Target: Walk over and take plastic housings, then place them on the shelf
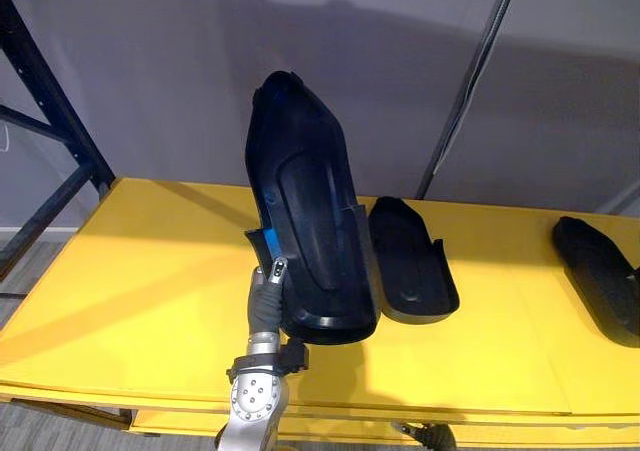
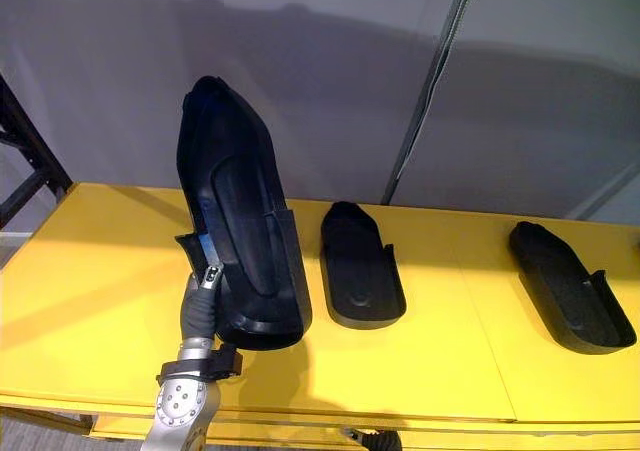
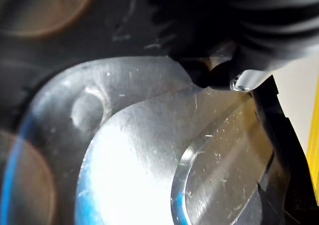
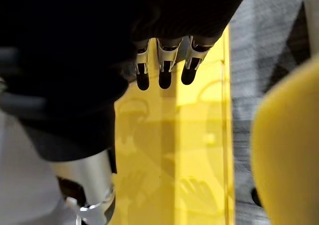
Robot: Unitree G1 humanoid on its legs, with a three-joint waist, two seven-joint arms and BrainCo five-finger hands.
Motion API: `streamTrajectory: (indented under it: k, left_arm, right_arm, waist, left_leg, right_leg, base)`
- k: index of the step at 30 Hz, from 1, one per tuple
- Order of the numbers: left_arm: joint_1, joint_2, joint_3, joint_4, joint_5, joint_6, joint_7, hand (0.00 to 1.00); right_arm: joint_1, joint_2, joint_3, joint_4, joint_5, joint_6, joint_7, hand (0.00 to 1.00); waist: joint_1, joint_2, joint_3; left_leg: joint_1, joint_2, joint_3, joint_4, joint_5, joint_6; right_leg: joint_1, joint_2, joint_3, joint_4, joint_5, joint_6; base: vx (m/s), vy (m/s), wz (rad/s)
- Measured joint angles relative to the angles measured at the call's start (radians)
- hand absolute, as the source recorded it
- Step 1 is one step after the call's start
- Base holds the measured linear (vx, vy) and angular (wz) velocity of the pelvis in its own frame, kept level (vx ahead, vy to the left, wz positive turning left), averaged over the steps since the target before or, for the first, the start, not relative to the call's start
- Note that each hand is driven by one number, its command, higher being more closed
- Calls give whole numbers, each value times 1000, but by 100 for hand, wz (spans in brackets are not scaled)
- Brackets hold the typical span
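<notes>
Left hand [image 1: 268, 296] clamped on lower edge of housing [image 1: 305, 211], upright over shelf [image 1: 150, 271], likely not yet placed; second housing [image 1: 410, 261] and third housing [image 1: 600, 271] already lie there; right hand [image 4: 162, 65] empty, fingers loose.

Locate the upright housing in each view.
Left eye view: upright housing centre, gripped at its lower edge by the left robot hand.
Right eye view: housing left of centre.
Left wrist view: housing's glossy surface, close up.
Right wrist view: cannot make it out; right robot hand over the shelf.
Shared landmark: yellow shelf.
</notes>
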Motion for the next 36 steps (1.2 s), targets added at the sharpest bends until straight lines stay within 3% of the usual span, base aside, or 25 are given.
streamTrajectory:
  k: [3, 4, 6, 7, 8, 9, 10, 11, 13, 14, 16, 17, 18, 19, 20, 21, 23, 25, 28, 36]
  left_arm:
    - [1, -1, 17, 1, -2, 0, 1, 100]
    - [1, -2, 40, 0, -4, -2, 5, 100]
    - [1, -3, 50, 1, -6, -6, 17, 100]
    - [1, -3, 47, 2, -6, -8, 25, 100]
    - [-4, -3, 31, 10, -6, -10, 38, 100]
    - [-11, -4, 31, 24, -6, -11, 42, 100]
    - [-28, 1, 55, 64, -8, -12, 55, 100]
    - [-31, 1, 63, 84, -9, -11, 65, 100]
    - [-39, 8, 67, 122, -16, -9, 80, 100]
    - [-43, 12, 65, 123, -16, -9, 81, 100]
    - [-49, 13, 53, 118, -15, -9, 81, 100]
    - [-49, 9, 48, 116, -14, -9, 80, 100]
    - [-62, -1, 47, 113, -12, -9, 74, 100]
    - [-65, -5, 42, 114, -7, -7, 71, 100]
    - [-63, -8, 27, 111, -3, -7, 69, 100]
    - [-66, -7, 15, 108, 0, -7, 61, 100]
    - [-68, -4, -8, 107, 21, -7, 56, 100]
    - [-69, -3, -21, 110, 36, 1, 42, 100]
    - [-71, -1, -39, 108, 57, 3, 24, 100]
    - [-69, -3, -1, 107, 74, 9, 19, 100]
  right_arm:
    - [-16, -27, 0, 0, 0, 0, -18, 0]
    - [-31, -43, -1, -4, -1, 0, -23, 0]
    - [-30, -51, -2, -15, -10, 0, -27, 0]
    - [-29, -54, -2, -15, -10, 1, -28, 0]
    - [-26, -69, -4, -4, -11, 2, -32, 0]
    - [-33, -66, -4, 25, -12, 6, -33, 0]
    - [-47, -25, 2, 55, -12, 11, -29, 0]
    - [-47, -7, 3, 60, -14, 11, -29, 0]
    - [-54, 12, 4, 60, -28, 11, -28, 0]
    - [-59, 13, 6, 60, -28, 11, -29, 0]
    - [-83, 14, 22, 47, -31, 12, -29, 0]
    - [-95, 14, 20, 39, -31, 12, -29, 0]
    - [-110, 21, 21, 33, -31, 13, -29, 0]
    - [-101, 26, 23, 18, -31, 13, -25, 0]
    - [-83, 26, 26, 0, -32, 12, -23, 0]
    - [-73, 22, 24, -3, -31, 12, -24, 0]
    - [-56, 15, 19, -4, -31, 12, -25, 0]
    - [-55, 8, 18, -8, -30, 12, -27, 0]
    - [-35, 11, 18, -10, -28, 12, -32, 0]
    - [-27, 17, 19, -10, -27, 12, -32, 0]
  waist:
    - [-5, -5, 4]
    - [-23, -4, 2]
    - [-43, 0, -2]
    - [-47, 3, -11]
    - [-56, 33, -34]
    - [-74, 34, -43]
    - [-80, -6, -38]
    - [-79, -13, -42]
    - [-72, -23, -39]
    - [-67, -23, -39]
    - [-39, -28, -38]
    - [-43, -19, -33]
    - [-53, -6, -6]
    - [-52, -6, -3]
    - [-47, -8, -2]
    - [-50, -9, -2]
    - [-48, -18, -7]
    - [-53, -6, -2]
    - [-46, -10, -11]
    - [-46, 0, -34]
  left_leg:
    - [-40, 202, 52, 211, -35, -31]
    - [-24, 279, 45, 220, -34, -30]
    - [6, 336, 24, 174, -14, -9]
    - [18, 343, 4, 135, 20, -8]
    - [39, 325, -46, 38, 36, -98]
    - [45, 300, -48, -11, -27, -206]
    - [18, 250, -49, 12, -29, -212]
    - [6, 243, -53, 25, -34, -203]
    - [-19, 235, -48, 84, -44, -185]
    - [-18, 236, -35, 89, -47, -181]
    - [4, 223, 63, 66, -37, -158]
    - [16, 213, 84, 39, -35, -132]
    - [48, 209, 109, 10, -46, -103]
    - [61, 205, 115, 5, -44, -99]
    - [76, 194, 125, -6, -42, -92]
    - [74, 168, 117, -10, -40, -83]
    - [57, 125, 108, -10, -38, -78]
    - [46, 110, 79, -18, -23, -74]
    - [51, 112, 46, -59, 2, -84]
    - [135, 128, 76, -169, 52, -76]
  right_leg:
    - [-17, -41, -10, 32, -1, 1]
    - [-32, -85, -7, 43, -2, 8]
    - [-59, -136, 19, 66, -8, 47]
    - [-78, -152, 22, 67, -8, 77]
    - [-107, -180, 29, 62, 1, 132]
    - [-106, -203, 30, 36, 17, 143]
    - [-97, -238, 43, -7, 61, 127]
    - [-91, -235, 37, -27, 97, 133]
    - [-74, -237, 21, -91, 244, 117]
    - [-84, -235, 21, -89, 268, 86]
    - [-151, -242, 9, -96, 404, -47]
    - [-154, -240, -2, -98, 418, -62]
    - [-201, -203, -5, 111, 267, 66]
    - [-220, -166, -3, 223, 177, 86]
    - [-225, -89, 17, 352, 26, 78]
    - [-212, -24, 41, 370, -66, 63]
    - [-174, -22, 78, 292, -138, 38]
    - [-151, -21, 74, 242, -152, 28]
    - [-117, -17, 32, 201, -141, 16]
    - [-24, 21, 71, 17, -14, 3]
  base:
    - [-85, 124, 3]
    - [-101, 352, -8]
    - [-59, 371, -2]
    - [-41, 548, 5]
    - [-10, 599, 19]
    - [40, 639, 29]
    - [53, 469, 26]
    - [38, 463, 14]
    - [-14, 362, -11]
    - [-53, 350, -52]
    - [-100, 333, -85]
    - [-150, 327, -65]
    - [-149, 243, -29]
    - [-105, 144, -28]
    - [-77, 38, -4]
    - [-49, 2, 6]
    - [-21, -13, 25]
    - [-1, -25, 42]
    - [35, -45, 38]
    - [74, 55, -14]
